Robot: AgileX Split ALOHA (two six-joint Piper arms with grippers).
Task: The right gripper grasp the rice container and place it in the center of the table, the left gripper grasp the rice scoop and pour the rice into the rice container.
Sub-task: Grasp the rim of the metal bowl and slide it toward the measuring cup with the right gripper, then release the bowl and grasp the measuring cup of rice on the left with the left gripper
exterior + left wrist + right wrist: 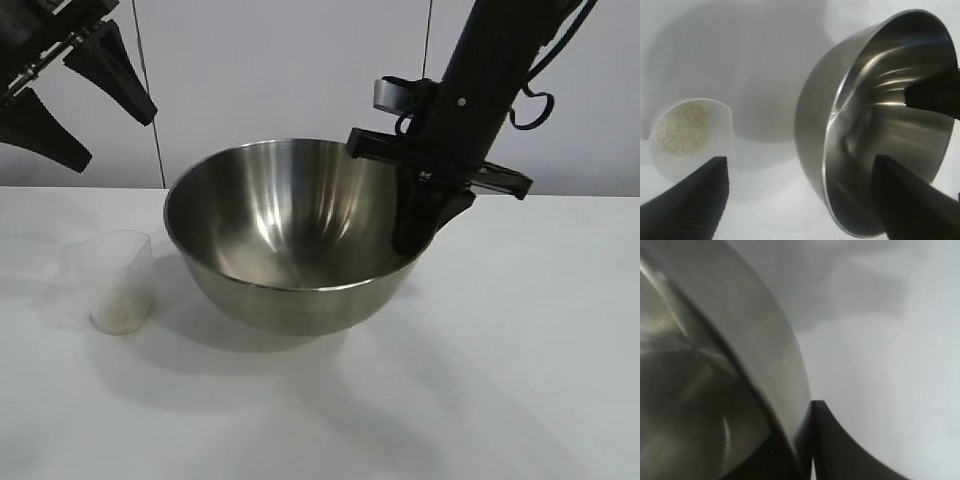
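A large round stainless-steel bowl, the rice container point(285, 235), sits on a plain white table point(500, 380), near the middle of the exterior view. Its inside is shiny and mirror-like, with bright streaks of reflected light running down the curved wall; its outside is a duller, brushed grey. It casts a soft shadow on the tabletop around its base.

The right gripper point(418, 232), a black claw on a dark arm reaching down from the upper right, is clamped on the bowl's rim at its right side. One finger lies inside the bowl against the polished wall and the other is outside; the right wrist view shows the thin steel wall point(785, 390) pinched between the dark fingers point(827, 440), which are drawn tightly together on it.

Just to the left of the bowl, apart from it, stands the rice scoop point(118, 280), a small translucent plastic cup with tapered sides, upright on the table. A low layer of white rice point(680, 127) covers its bottom, seen from above in the left wrist view as a pale, grainy patch.

The left gripper point(85, 95) hangs in the air at the upper left, above and well clear of the scoop. Its two black tapered fingers point(695, 200) are spread wide apart and hold nothing; in its own wrist view the scoop and the bowl both lie below them.
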